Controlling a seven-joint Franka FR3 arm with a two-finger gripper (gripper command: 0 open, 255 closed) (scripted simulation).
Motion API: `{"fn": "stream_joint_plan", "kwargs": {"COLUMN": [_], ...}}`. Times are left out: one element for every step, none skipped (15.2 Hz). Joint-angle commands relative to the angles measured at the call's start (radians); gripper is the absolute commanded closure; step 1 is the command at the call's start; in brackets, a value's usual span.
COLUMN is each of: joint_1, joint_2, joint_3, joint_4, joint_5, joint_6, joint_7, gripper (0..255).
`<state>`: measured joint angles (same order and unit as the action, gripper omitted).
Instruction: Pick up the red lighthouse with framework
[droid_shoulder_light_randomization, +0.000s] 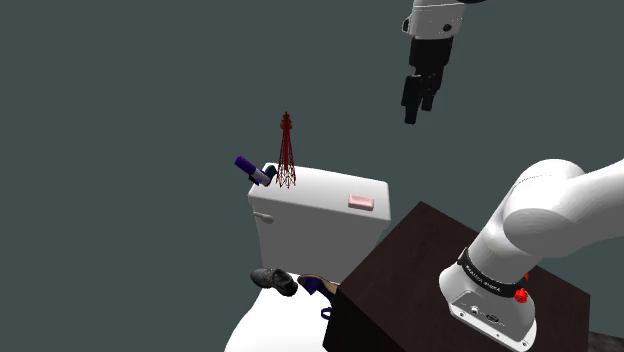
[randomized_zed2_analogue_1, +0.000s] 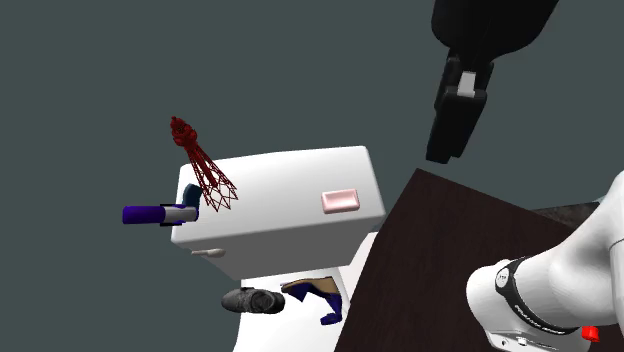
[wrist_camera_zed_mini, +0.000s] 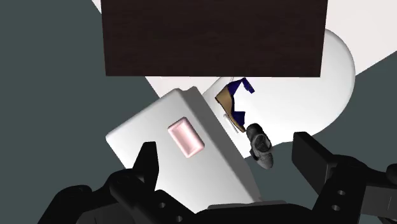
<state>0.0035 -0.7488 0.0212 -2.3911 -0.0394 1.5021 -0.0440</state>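
**Gripper high, lighthouse on the tank**

We see the dark brown stand (droid_shoulder_light_randomization: 420, 260) at the shoulder view's lower right, with the white toilet (droid_shoulder_light_randomization: 310, 215) just left of it. The white arm (droid_shoulder_light_randomization: 560, 215) holds the black gripper (droid_shoulder_light_randomization: 418, 105) at the upper right of the frame, fingers spread and clasping nothing. It is well apart from the red lattice lighthouse (droid_shoulder_light_randomization: 286, 155), which stands upright at centre on the tank's far left corner, beside a purple tube (droid_shoulder_light_randomization: 250, 166). A blue sandal (droid_shoulder_light_randomization: 318, 285) and a grey shoe (droid_shoulder_light_randomization: 272, 279) lie lower down, and a pink bar (droid_shoulder_light_randomization: 361, 202) lies on the tank.
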Motion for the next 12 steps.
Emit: {"fn": "stream_joint_plan", "kwargs": {"joint_1": [0.0, 0.004, 0.009, 0.013, 0.018, 0.022, 0.026, 0.03, 0.034, 0.038, 0.042, 0.045], "joint_2": [0.0, 0.04, 0.079, 0.119, 0.159, 0.199, 0.238, 0.278, 0.317, 0.356, 0.395, 0.434], "joint_3": [0.0, -0.006, -0.012, -0.017, -0.022, -0.026, -0.029, -0.032, -0.034, -0.035, -0.036, -0.036], "joint_4": [0.0, 0.017, 0.036, 0.056, 0.077, 0.099, 0.123, 0.147, 0.172, 0.199, 0.226, 0.255], "joint_5": [0.0, -0.012, -0.023, -0.034, -0.044, -0.054, -0.063, -0.071, -0.079, -0.086, -0.093, -0.1], "joint_6": [0.0, 0.022, 0.042, 0.062, 0.08, 0.098, 0.114, 0.13, 0.144, 0.157, 0.169, 0.18], "joint_7": [0.0, -0.026, -0.051, -0.075, -0.1, -0.124, -0.147, -0.171, -0.193, -0.216, -0.238, -0.26], "gripper": [0, 0, 0, 0, 0, 0, 0, 0, 0, 0, 0, 0]}}
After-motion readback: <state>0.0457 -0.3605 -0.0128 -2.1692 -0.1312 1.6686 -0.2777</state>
